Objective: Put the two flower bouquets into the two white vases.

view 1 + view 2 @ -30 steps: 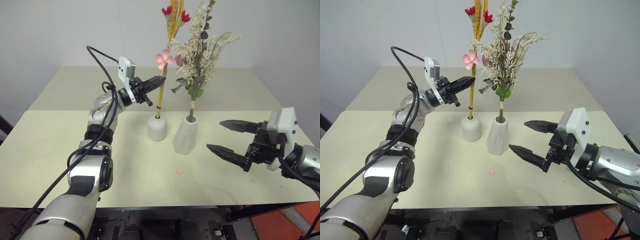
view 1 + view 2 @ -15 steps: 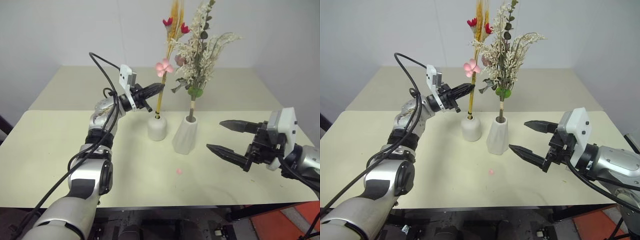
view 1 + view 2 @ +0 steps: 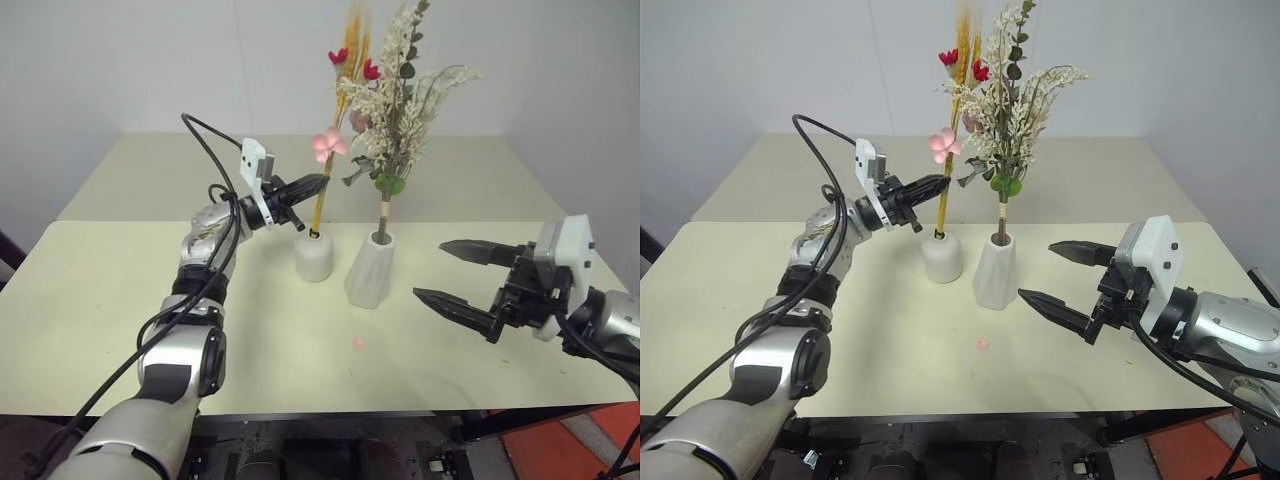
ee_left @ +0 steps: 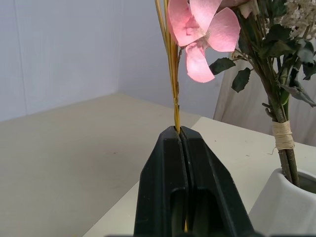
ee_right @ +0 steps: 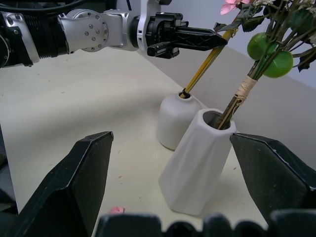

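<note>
On the pale cream surface (image 3: 120,300) stand two matte white ceramic vases side by side near the middle. The short rounded narrow-mouthed vase (image 3: 314,257) holds the lower end of the slim bouquet with yellow straw stems, red buds and a pink blossom (image 3: 330,140), whose stems lean slightly as they rise from the mouth. The left gripper (image 3: 320,183) reaches in from the left above this vase, its two black fingers (image 4: 168,197) pressed together on the yellow stems below the pink blossom. Just to the right, the taller tapering white vase (image 3: 371,270) carries the bushier bouquet of cream-white sprigs and green leaves (image 3: 400,100), its bound stem set in the mouth and standing free. The right gripper (image 3: 455,272) hovers to the right of the taller vase, apart from it, with its fingers spread wide and nothing between them. A tiny loose pink petal (image 3: 358,343) lies on the surface in front of the vases.
</note>
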`<state>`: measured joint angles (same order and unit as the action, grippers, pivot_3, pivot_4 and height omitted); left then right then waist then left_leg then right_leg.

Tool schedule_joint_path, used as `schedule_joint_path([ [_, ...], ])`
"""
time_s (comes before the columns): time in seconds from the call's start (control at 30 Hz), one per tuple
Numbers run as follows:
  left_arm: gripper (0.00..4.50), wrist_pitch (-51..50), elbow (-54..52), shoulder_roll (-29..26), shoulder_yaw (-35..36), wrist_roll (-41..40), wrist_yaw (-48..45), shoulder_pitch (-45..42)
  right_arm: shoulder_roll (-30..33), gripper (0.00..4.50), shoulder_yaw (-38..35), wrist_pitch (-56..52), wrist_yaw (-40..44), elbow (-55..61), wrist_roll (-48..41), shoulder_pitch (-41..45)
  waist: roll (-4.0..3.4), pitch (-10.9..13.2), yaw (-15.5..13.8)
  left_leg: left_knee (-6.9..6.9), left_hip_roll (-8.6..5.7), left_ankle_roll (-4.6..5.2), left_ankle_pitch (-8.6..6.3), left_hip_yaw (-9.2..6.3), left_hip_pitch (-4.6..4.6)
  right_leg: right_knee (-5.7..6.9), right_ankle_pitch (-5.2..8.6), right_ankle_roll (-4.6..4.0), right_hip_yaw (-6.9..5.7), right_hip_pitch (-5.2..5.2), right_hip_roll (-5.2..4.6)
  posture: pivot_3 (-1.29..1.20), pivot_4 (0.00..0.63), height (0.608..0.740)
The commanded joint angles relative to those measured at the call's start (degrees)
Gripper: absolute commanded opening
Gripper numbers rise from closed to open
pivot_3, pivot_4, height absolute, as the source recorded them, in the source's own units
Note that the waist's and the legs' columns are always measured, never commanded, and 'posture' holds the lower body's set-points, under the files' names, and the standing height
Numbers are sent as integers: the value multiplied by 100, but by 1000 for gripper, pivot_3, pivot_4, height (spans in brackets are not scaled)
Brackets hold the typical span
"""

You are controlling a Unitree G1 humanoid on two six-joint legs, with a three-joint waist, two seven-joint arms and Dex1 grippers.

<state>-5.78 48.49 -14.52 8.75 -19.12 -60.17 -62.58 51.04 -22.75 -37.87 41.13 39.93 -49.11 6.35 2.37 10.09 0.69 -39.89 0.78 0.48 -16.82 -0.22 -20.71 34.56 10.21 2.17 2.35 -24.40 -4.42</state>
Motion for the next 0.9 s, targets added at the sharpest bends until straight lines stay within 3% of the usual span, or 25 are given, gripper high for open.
schedule_joint_path([
  [0.03, 29, 53, -126, -12, -51, 33, 28, 15, -35, 4500, -47, 144, -22, 100, -3, 40, 0, 0, 0, 0, 0, 0, 0, 0, 0, 1, 0, 0, 0, 0, 0, 0, 150, 740],
  [0.9, 29, -112, -304, 39, -6, -146, -148, -78, -151, 4500, -13, 153, -82, 131, 56, 36, 0, 0, -2, 0, -1, 0, 0, 0, -1, 0, 0, 0, 0, 0, 0, 0, 150, 740],
])
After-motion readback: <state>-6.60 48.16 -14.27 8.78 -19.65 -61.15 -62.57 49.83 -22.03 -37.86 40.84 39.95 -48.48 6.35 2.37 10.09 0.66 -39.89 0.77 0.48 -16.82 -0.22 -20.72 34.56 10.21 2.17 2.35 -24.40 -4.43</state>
